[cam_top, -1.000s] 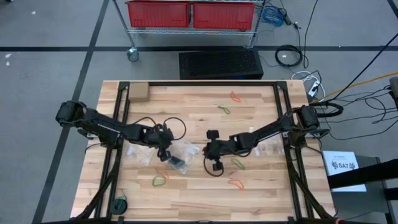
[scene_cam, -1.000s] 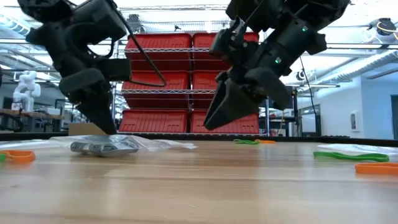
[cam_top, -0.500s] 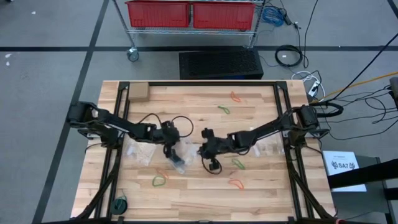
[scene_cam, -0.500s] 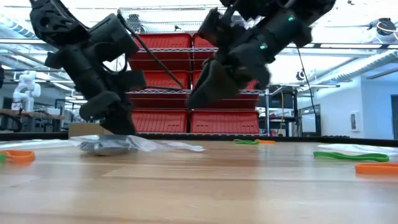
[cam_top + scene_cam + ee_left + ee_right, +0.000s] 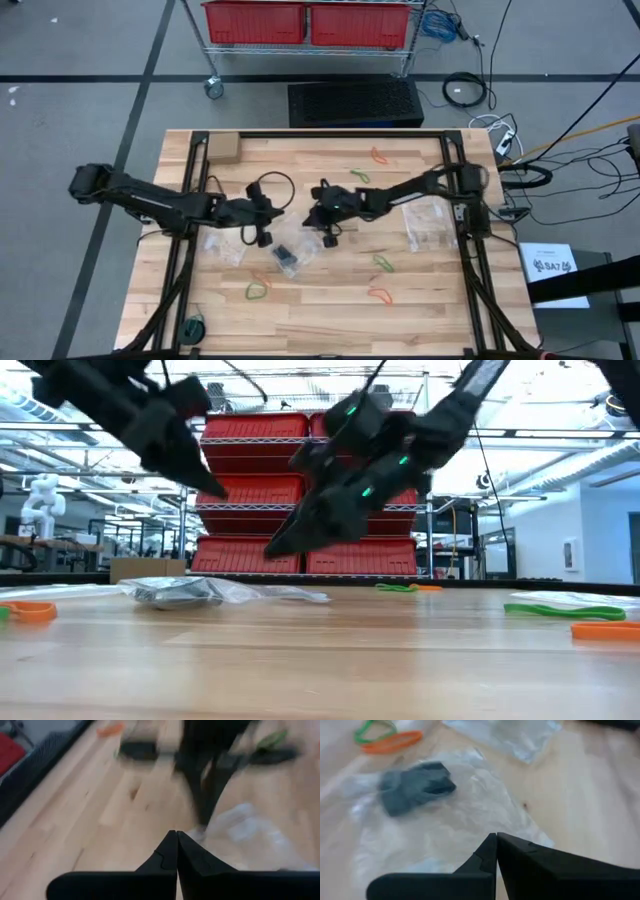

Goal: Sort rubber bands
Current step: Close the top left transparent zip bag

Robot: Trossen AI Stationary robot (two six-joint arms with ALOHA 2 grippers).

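Now both lifted off clear bag (image 5: 290, 252): left end effector (image 5: 262, 236) clenched empty, right end effector (image 5: 312, 218) clenched empty

Bright, even overhead light; soft shadows. Both wrist views blur with motion, and the low view's foreground is soft.

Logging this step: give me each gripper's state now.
Left gripper: closed, holding nothing, raised above the table.
Right gripper: closed, holding nothing, above the clear bag.

High view looks straight down; low view level (both show the table (image 5: 330, 310)).
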